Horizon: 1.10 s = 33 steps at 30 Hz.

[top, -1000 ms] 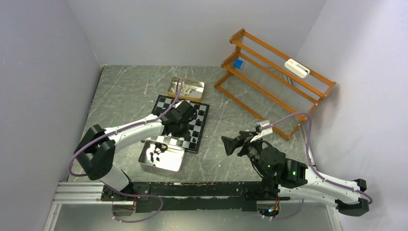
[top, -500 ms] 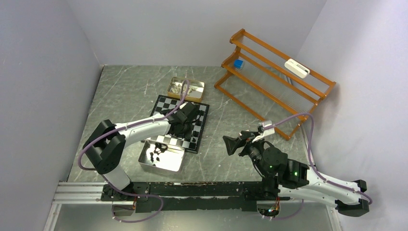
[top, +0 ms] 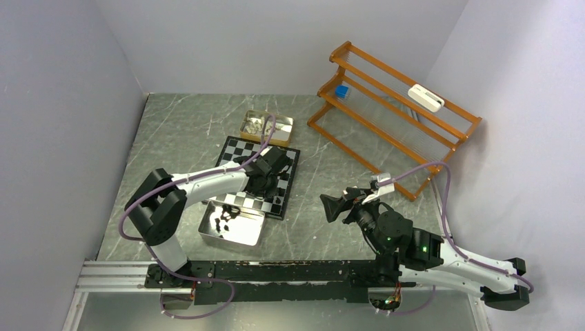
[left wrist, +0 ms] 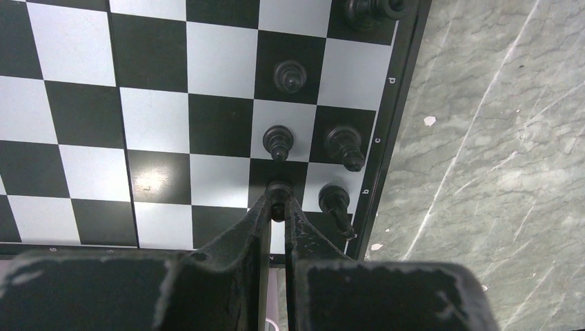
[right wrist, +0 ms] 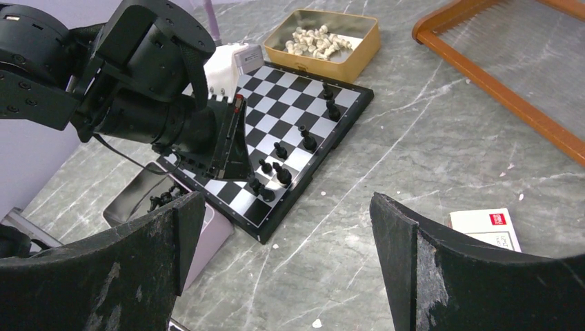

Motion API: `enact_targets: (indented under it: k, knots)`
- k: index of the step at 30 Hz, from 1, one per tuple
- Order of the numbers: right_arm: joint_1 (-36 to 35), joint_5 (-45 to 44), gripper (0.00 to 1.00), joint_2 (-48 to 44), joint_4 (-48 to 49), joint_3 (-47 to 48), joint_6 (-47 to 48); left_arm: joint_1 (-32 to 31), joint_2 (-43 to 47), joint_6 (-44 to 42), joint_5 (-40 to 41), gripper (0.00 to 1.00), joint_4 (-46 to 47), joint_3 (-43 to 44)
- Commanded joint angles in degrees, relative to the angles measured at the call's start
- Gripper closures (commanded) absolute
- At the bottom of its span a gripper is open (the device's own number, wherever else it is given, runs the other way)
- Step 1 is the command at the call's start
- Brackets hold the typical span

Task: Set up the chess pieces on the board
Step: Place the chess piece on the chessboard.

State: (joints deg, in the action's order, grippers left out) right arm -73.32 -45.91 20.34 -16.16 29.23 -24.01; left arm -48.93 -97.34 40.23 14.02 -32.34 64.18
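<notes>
A few black pieces [left wrist: 279, 141] stand along one edge of the board [left wrist: 83, 110], where the left gripper [left wrist: 277, 207] is closed on another black piece [left wrist: 279, 193], while the right gripper [right wrist: 286, 207] hangs wide and empty over the worktop [right wrist: 428, 158], more black ones lie in the silver tray [top: 207, 234], and the white pieces [right wrist: 314, 40] wait in the gold tin [right wrist: 359, 58].

A robotics lab test cell: plain white walls [top: 62, 103] box in a grey marble-patterned table [top: 179, 124], where a cabled left arm [top: 207, 183] and right arm [top: 390, 234] are bolted to an aluminium rail [top: 103, 276].
</notes>
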Motion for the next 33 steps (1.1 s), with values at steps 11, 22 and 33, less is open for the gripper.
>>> enact_targets:
  k: [11, 22, 33]
  knots:
    - [-0.16, -2.01, 0.06, -0.56, 0.12, 0.25, 0.01, -0.49, -1.16, -0.81, 2.15, 0.83, 0.45, 2.34]
    - [-0.16, -2.08, 0.06, -0.81, -0.37, 0.39, -0.33, -0.49, -1.95, -0.93, 2.30, 0.82, -0.21, 2.67]
    - [-0.14, -2.17, 0.06, -1.00, -0.64, 0.38, -0.32, -0.51, -1.63, -0.85, 2.50, 0.74, -1.27, 3.38]
